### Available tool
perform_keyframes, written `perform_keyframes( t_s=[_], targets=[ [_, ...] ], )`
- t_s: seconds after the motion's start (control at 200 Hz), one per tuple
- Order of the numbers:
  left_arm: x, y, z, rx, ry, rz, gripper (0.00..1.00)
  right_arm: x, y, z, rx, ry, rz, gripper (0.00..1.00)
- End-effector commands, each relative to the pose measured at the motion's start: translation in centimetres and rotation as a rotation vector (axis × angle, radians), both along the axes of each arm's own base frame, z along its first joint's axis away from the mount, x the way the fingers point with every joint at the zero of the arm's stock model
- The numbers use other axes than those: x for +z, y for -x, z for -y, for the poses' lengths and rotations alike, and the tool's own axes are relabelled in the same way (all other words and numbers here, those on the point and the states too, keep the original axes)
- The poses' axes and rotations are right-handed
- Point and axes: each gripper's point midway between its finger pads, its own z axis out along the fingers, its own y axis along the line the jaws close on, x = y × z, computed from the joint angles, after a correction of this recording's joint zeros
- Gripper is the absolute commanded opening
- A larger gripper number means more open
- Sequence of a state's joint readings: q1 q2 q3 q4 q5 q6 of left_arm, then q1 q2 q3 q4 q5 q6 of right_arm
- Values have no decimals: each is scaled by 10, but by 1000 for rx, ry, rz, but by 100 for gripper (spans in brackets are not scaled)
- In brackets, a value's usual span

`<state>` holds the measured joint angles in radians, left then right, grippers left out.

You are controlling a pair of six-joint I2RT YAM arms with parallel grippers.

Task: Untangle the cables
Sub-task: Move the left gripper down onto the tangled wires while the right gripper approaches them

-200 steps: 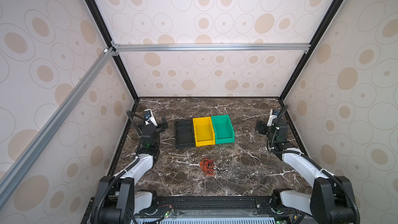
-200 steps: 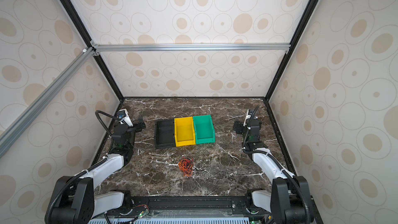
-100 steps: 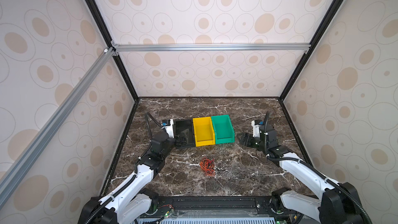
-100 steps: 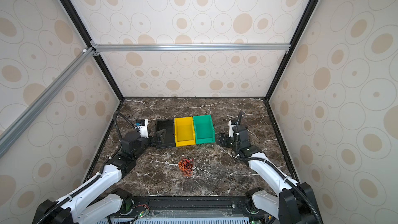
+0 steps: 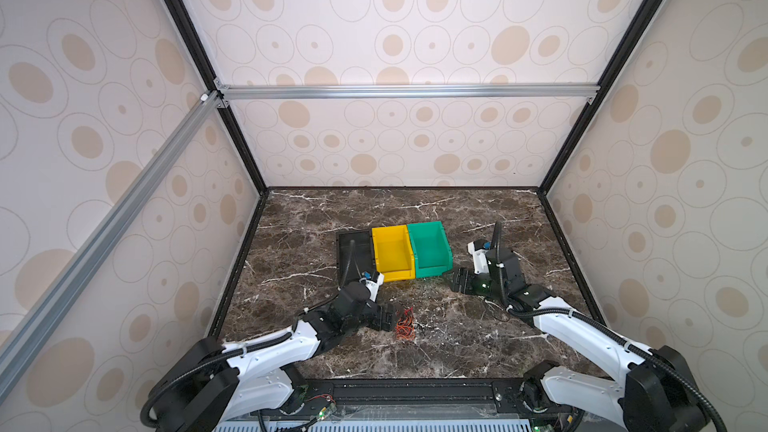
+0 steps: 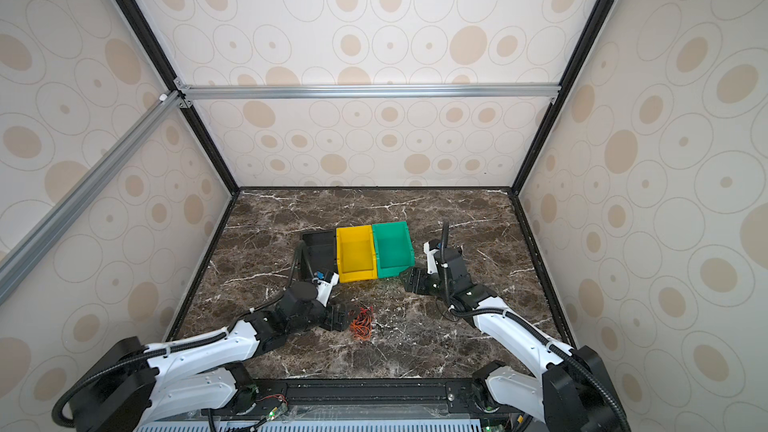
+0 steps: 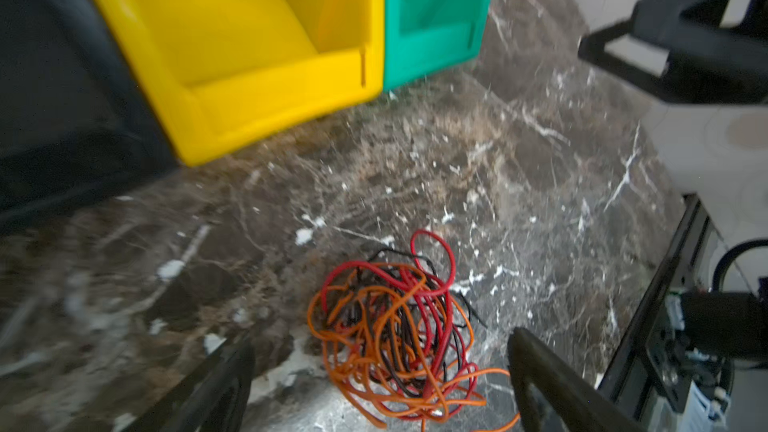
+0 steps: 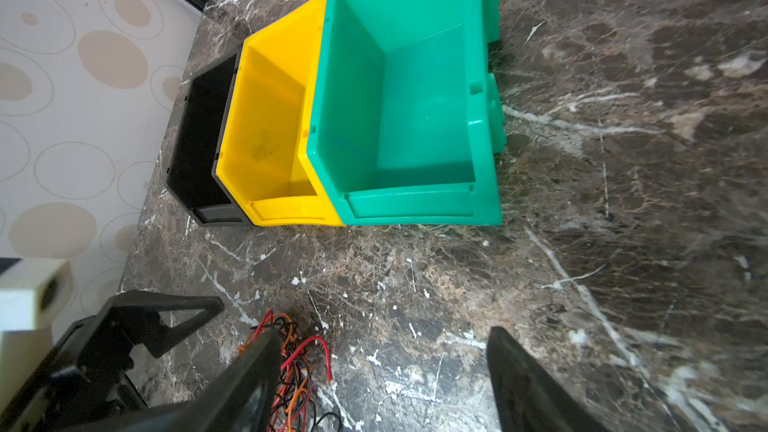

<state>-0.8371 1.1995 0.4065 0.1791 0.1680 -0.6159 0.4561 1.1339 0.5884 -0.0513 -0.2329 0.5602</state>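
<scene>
The cables are one small tangle of thin orange, red and black wires on the marble table, in front of the bins. My left gripper is low at the tangle's left side. In the left wrist view it stands open, and the cables lie between and just ahead of its fingers, gripped by neither. My right gripper hangs open in front of the green bin, apart from the tangle. In the right wrist view the cables lie partly behind one finger.
Three open bins stand side by side behind the tangle: black bin, yellow bin, green bin. All three look empty in the right wrist view. Patterned walls close the table on three sides, and a black rail runs along the front.
Both arms have swung in from the table's sides toward the middle. The left gripper has come down to the cable tangle; the right gripper has moved to the front of the green bin.
</scene>
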Motion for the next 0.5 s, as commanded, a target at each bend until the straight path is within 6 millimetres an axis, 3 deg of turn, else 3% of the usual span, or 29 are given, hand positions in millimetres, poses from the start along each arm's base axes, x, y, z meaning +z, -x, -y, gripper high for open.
perform_keyframes(
  t_s=[0.0, 0.095, 0.22, 0.285, 0.405, 0.495],
  targets=[
    [6, -1, 23, -63, -7, 16, 92, -4, 5, -6, 22, -1, -24, 79],
    [-7, -3, 26, -70, -59, -2, 90, -7, 8, -8, 36, 3, -33, 79],
    [-18, -5, 35, -96, -79, -26, 80, -15, 12, -9, 43, 13, -51, 78],
    [-26, -6, 37, -102, -99, -39, 70, -18, 13, -10, 50, 17, -62, 78],
    [-35, -11, 38, -90, -126, -44, 43, -22, 14, -12, 61, 19, -73, 77],
    [-33, -16, 41, -74, -122, -37, 37, -23, 16, -15, 75, 16, -85, 77]
  ],
)
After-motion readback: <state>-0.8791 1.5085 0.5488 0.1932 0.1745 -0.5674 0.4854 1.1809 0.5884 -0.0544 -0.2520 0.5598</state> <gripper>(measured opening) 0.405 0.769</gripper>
